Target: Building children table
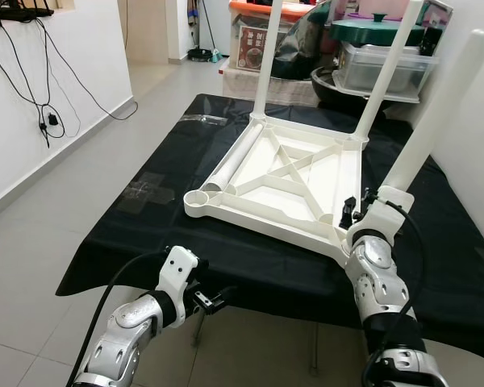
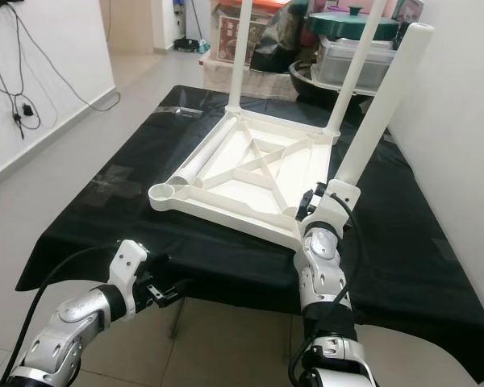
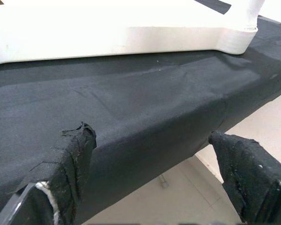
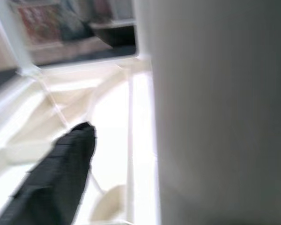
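Observation:
An upside-down white children's table (image 1: 250, 214) lies on a black-clothed work table (image 1: 145, 218). Two white legs (image 1: 268, 56) stand in its far corners. Another leg (image 1: 234, 165) lies loose inside the frame on the left. My right gripper (image 1: 356, 208) is at the near right corner, shut on a white leg (image 1: 440, 105) that leans up and to the right. In the right wrist view that leg (image 4: 215, 112) is close beside one black finger (image 4: 61, 178). My left gripper (image 1: 214, 300) is open and low at the cloth's front edge, with its fingers (image 3: 77, 154) apart.
Behind the work table stand a clear plastic box (image 1: 383, 68), a green-lidded pot (image 1: 379, 31) and other clutter. A white wall (image 1: 476, 169) runs close along the right. Cables (image 1: 44, 121) hang on the left wall above a tiled floor (image 1: 48, 210).

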### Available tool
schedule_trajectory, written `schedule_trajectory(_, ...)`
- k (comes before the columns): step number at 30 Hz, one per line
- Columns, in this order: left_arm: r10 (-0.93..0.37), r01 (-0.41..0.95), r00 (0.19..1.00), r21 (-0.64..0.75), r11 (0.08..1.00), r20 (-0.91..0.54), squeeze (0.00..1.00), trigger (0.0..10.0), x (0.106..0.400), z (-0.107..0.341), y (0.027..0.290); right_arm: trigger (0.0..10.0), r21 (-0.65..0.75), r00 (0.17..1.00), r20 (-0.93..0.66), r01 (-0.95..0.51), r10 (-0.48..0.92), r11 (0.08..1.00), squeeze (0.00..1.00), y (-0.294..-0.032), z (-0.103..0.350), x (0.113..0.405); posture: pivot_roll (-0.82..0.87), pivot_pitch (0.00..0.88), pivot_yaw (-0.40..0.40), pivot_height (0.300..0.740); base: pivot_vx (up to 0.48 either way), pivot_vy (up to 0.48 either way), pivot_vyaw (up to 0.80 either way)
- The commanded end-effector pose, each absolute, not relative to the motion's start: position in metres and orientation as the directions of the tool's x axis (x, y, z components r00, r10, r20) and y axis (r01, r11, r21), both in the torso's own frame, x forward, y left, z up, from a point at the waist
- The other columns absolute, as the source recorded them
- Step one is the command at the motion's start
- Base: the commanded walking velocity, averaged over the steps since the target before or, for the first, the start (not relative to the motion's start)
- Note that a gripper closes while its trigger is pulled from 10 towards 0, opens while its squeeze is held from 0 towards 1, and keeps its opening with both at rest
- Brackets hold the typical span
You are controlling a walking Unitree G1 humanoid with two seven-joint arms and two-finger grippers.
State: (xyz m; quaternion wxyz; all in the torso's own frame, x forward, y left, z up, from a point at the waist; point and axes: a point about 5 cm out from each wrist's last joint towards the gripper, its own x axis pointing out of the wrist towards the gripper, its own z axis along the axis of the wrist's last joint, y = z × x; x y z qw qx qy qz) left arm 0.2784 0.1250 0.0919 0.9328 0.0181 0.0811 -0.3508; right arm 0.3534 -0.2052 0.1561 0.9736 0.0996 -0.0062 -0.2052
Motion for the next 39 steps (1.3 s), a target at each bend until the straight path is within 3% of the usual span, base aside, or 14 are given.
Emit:
schedule_trajectory(1,-0.653,0.66,0.737,-0.021,0.751,-0.172,0.0,10.0,0.279,0.09,0.124,10.0,0.253,0.95,0.033,0.292,-0.31,0.922,0.85,-0.197,0.169,0.359,0.07,0.0,-0.096,0.74,0.0,0.0,0.0)
schedule_trajectory(2,-0.657,0.664,0.734,-0.021,0.748,-0.172,0.0,10.0,0.279,0.09,0.123,10.0,0.265,0.972,0.073,0.196,-0.222,0.944,0.0,-0.197,0.176,0.363,0.07,0.0,-0.095,0.74,0.0,0.0,0.0)
schedule_trajectory(16,-0.664,0.67,0.728,-0.023,0.742,-0.17,0.0,10.0,0.28,0.089,0.119,9.9,0.074,0.893,0.151,-0.437,0.423,0.896,0.0,-0.198,0.188,0.364,0.07,0.0,-0.101,0.74,0.0,0.0,0.0)
schedule_trajectory(17,-0.664,0.67,0.729,-0.023,0.742,-0.167,0.0,10.0,0.28,0.09,0.119,8.0,0.056,0.864,0.13,-0.496,0.486,0.867,0.0,-0.19,0.183,0.363,0.08,0.0,-0.102,0.74,0.0,0.0,0.0)
schedule_trajectory(18,-0.664,0.67,0.729,-0.023,0.742,-0.167,0.0,10.0,0.28,0.09,0.119,8.0,0.056,0.864,0.13,-0.496,0.486,0.867,0.0,-0.19,0.183,0.363,0.08,0.0,-0.102,0.74,0.0,0.0,0.0)
schedule_trajectory(20,-0.663,0.669,0.73,-0.021,0.743,-0.164,0.0,10.0,0.282,0.091,0.119,2.2,0.046,0.816,0.086,-0.576,0.572,0.816,0.0,-0.17,0.171,0.363,0.09,0.0,-0.106,0.74,0.0,0.0,0.0)
schedule_trajectory(23,-0.663,0.669,0.731,-0.02,0.743,-0.163,0.0,10.0,0.282,0.091,0.119,2.2,0.045,0.802,0.074,-0.596,0.593,0.801,0.0,-0.165,0.168,0.363,0.09,0.0,-0.106,0.74,0.0,0.0,0.0)
schedule_trajectory(24,-0.662,0.669,0.732,-0.019,0.743,-0.162,0.0,10.0,0.282,0.092,0.12,0.0,0.041,0.809,0.032,-0.588,0.587,0.808,0.0,-0.16,0.16,0.366,0.09,0.0,-0.106,0.74,0.0,0.0,0.0)
schedule_trajectory(25,-0.662,0.668,0.732,-0.018,0.744,-0.161,0.0,10.0,0.282,0.092,0.12,0.0,0.036,0.815,0.003,-0.579,0.58,0.814,0.0,-0.158,0.156,0.367,0.09,0.0,-0.106,0.74,0.0,0.0,0.0)
schedule_trajectory(32,-0.657,0.664,0.736,-0.016,0.748,-0.165,0.0,10.0,0.279,0.091,0.124,0.0,0.067,0.928,-0.086,-0.358,0.363,0.931,0.0,-0.169,0.146,0.376,0.1,0.0,-0.109,0.74,0.0,0.0,0.0)
schedule_trajectory(34,-0.659,0.666,0.733,-0.017,0.745,-0.165,0.0,10.0,0.279,0.092,0.124,0.0,0.081,0.981,-0.161,0.118,-0.104,0.99,0.0,-0.205,0.14,0.38,0.1,0.0,-0.107,0.74,0.0,0.0,0.0)
schedule_trajectory(35,-0.659,0.666,0.733,-0.017,0.745,-0.165,0.0,10.0,0.279,0.092,0.124,0.0,0.081,0.981,-0.161,0.118,-0.104,0.99,0.0,-0.205,0.14,0.38,0.1,0.0,-0.107,0.74,0.0,0.0,0.0)
schedule_trajectory(37,-0.66,0.667,0.733,-0.016,0.745,-0.164,0.0,10.0,0.28,0.092,0.123,0.0,0.062,0.849,-0.19,0.512,-0.494,0.857,0.0,-0.233,0.125,0.359,0.09,0.0,-0.101,0.74,0.0,0.0,0.0)
schedule_trajectory(39,-0.66,0.667,0.733,-0.017,0.745,-0.165,0.0,10.0,0.28,0.091,0.122,0.0,0.054,0.786,-0.169,0.61,-0.594,0.791,0.0,-0.232,0.118,0.342,0.09,0.0,-0.096,0.74,0.0,0.0,0.0)
